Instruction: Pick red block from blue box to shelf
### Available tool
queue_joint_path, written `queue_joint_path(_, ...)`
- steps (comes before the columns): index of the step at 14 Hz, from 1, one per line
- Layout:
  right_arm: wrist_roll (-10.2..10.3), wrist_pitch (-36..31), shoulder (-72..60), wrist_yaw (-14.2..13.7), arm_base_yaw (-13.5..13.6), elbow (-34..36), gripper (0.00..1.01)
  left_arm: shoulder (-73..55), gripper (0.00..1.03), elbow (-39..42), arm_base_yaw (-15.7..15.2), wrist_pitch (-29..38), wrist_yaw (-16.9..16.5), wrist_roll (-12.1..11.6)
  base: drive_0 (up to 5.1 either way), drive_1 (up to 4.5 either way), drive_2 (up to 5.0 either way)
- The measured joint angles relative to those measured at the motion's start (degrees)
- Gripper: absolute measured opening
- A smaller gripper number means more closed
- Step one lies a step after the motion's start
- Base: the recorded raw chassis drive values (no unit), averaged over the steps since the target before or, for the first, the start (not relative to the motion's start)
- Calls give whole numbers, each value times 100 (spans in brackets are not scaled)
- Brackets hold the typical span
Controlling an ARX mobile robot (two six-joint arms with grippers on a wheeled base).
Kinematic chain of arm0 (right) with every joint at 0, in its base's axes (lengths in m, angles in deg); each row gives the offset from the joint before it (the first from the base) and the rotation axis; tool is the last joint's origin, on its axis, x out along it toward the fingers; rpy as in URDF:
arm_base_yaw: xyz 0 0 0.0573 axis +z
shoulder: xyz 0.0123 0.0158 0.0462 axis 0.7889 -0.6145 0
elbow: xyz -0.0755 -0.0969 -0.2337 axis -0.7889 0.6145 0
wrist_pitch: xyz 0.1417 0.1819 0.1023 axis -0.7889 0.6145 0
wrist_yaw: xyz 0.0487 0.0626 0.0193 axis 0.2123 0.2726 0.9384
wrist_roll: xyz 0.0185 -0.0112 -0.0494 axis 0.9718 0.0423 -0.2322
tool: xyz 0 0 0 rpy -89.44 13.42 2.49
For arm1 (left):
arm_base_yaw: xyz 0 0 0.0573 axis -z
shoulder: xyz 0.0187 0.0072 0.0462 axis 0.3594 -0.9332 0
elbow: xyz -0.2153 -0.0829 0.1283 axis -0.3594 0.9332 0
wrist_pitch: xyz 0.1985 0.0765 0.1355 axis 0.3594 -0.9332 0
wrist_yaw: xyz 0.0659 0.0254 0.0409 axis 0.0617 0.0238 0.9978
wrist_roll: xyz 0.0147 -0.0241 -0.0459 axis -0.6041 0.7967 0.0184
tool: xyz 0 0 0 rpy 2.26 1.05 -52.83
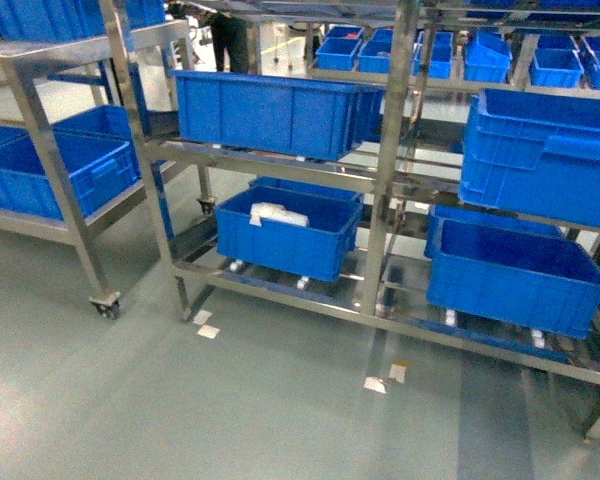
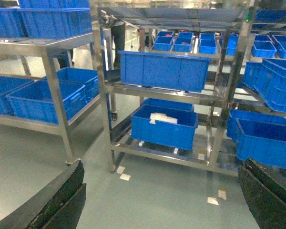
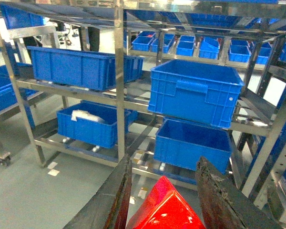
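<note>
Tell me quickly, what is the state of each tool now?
Left tool: open, holding nothing.
Right tool: shut on the red block.

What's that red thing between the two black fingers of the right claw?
The red block, sitting in the right claw between its fingers. Only the right wrist view shows it, with the shelf ahead.

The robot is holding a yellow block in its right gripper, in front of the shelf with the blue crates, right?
Almost. The block is red, not yellow. The right wrist view shows the red block sitting between the fingers of the right gripper, with the shelf and its blue crates ahead of it.
</note>
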Motion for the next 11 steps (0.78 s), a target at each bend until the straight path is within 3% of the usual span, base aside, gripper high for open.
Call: queue_joint_path(11,-2,0,0,0,0,0,35,0,98,0,0,0,0,0,-145,-145,-145)
